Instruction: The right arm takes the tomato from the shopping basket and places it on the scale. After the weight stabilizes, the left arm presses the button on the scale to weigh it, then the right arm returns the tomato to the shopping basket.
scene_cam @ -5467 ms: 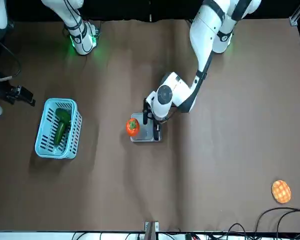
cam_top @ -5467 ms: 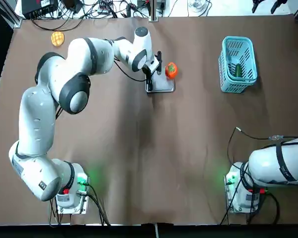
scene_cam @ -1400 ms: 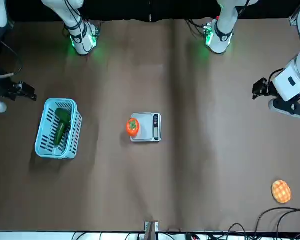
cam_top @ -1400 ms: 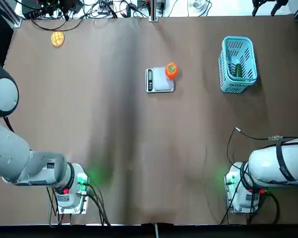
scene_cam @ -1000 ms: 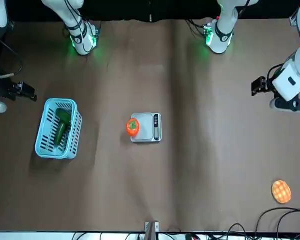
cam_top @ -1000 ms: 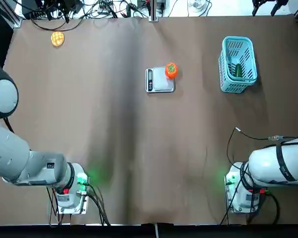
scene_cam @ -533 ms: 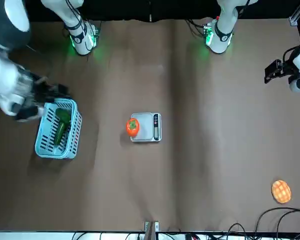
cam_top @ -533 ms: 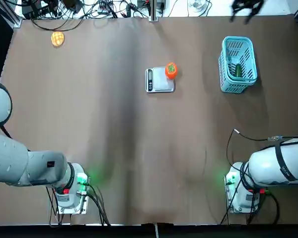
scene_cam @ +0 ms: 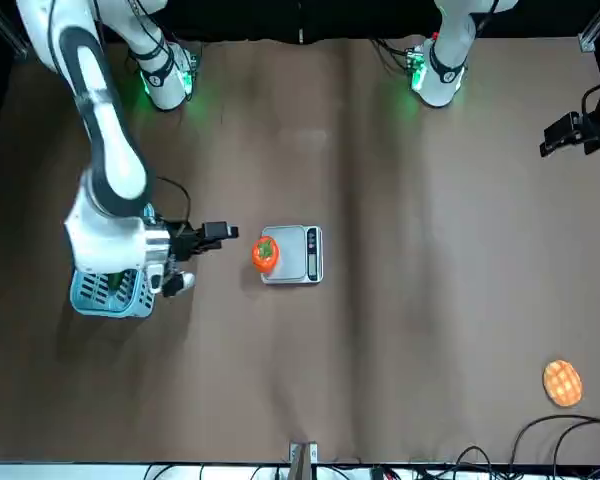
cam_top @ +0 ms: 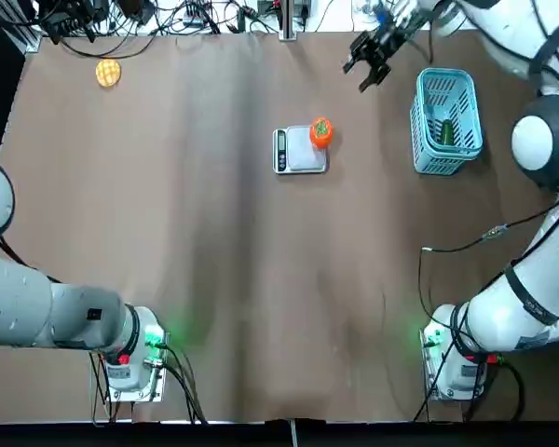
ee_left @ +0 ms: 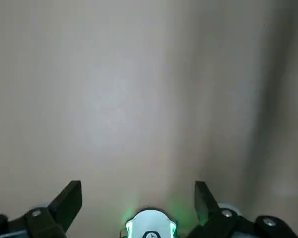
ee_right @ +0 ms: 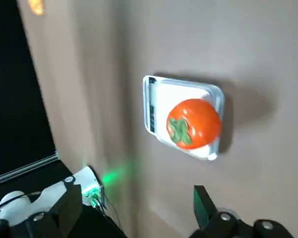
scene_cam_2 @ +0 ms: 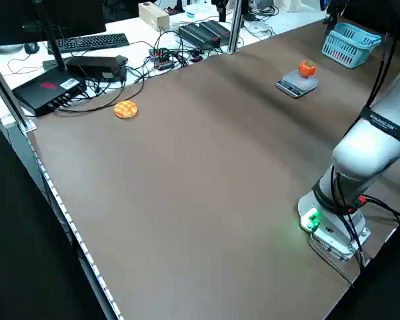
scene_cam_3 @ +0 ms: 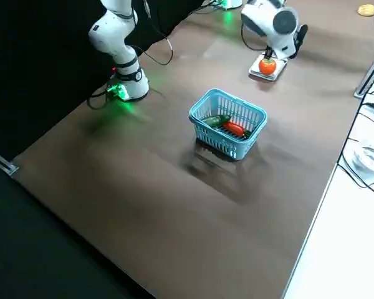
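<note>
Above the table's far edge (cam_top: 261, 39), keep the right gripper (cam_top: 366, 82), spread wide, gentle on the likely firm, slick, bruisable tomato (cam_top: 321, 132), grasping opposite flanks mid-height.

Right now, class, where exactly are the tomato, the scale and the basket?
Tomato (ee_right: 197, 125): right wrist view, its orange-red side.
Scale (cam_top: 280, 151): top view, its display strip.
Basket (cam_top: 440, 162): top view, its near wall.
</note>
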You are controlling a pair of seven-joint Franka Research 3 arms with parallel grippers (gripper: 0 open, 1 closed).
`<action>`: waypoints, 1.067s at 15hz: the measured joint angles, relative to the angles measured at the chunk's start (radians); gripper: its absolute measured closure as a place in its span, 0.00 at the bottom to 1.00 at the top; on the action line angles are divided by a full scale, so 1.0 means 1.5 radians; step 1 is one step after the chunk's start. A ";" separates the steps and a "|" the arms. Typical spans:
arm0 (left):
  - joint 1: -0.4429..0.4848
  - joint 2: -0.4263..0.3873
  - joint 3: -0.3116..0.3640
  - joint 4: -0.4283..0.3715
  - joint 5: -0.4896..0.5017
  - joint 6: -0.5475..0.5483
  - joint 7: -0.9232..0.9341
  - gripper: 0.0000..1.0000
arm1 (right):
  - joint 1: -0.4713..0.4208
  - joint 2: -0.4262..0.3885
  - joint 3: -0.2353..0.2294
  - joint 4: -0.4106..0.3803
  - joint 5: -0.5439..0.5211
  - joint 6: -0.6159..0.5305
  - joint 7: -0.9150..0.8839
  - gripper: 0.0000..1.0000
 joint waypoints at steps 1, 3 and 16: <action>0.001 -0.005 0.000 -0.005 -0.003 0.001 0.000 0.00 | 0.001 0.008 0.000 -0.021 0.032 0.012 -0.048 0.01; -0.001 -0.010 0.000 -0.009 -0.005 0.001 0.000 0.00 | -0.003 0.024 -0.004 -0.055 0.084 0.020 -0.130 0.01; -0.009 -0.018 -0.084 -0.012 -0.002 0.011 -0.059 0.00 | -0.001 0.158 -0.003 -0.085 0.313 0.070 -0.423 0.01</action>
